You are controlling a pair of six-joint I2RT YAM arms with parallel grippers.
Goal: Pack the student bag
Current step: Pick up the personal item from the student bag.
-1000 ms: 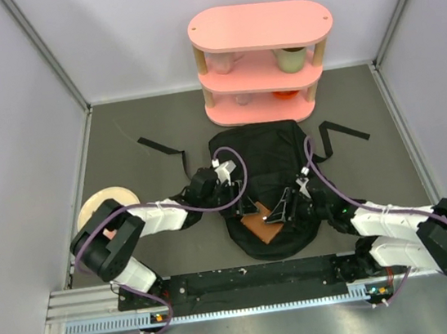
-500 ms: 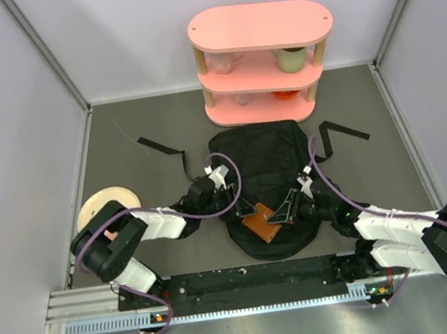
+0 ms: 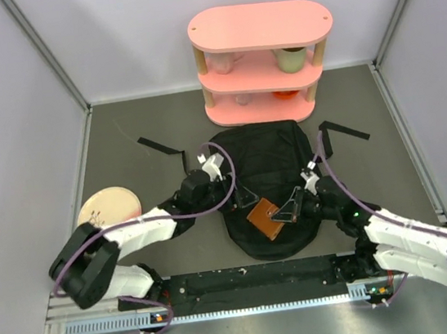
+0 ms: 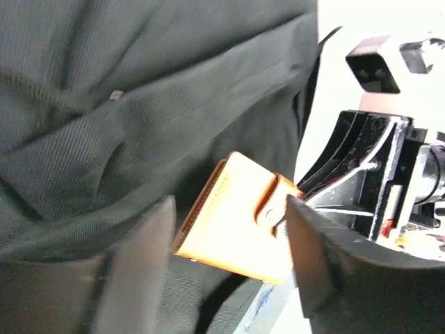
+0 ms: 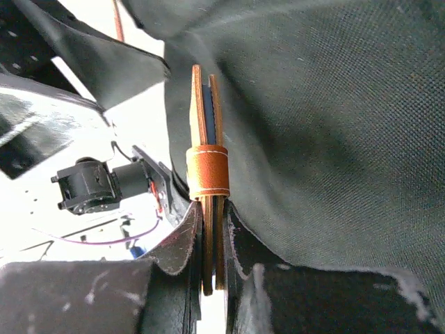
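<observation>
This looks like a robotics lab test cell rather than a lived-in room. Plain pale partition walls (image 3: 3,122) box in a dark grey counter (image 3: 119,123). A metal rail (image 3: 258,302) along its near edge carries the left arm (image 3: 130,237) and right arm (image 3: 405,229), both trailing purple cables. The only furnishings are staged props, a small pink shelf (image 3: 259,26) and a black student bag (image 3: 263,153).
</observation>
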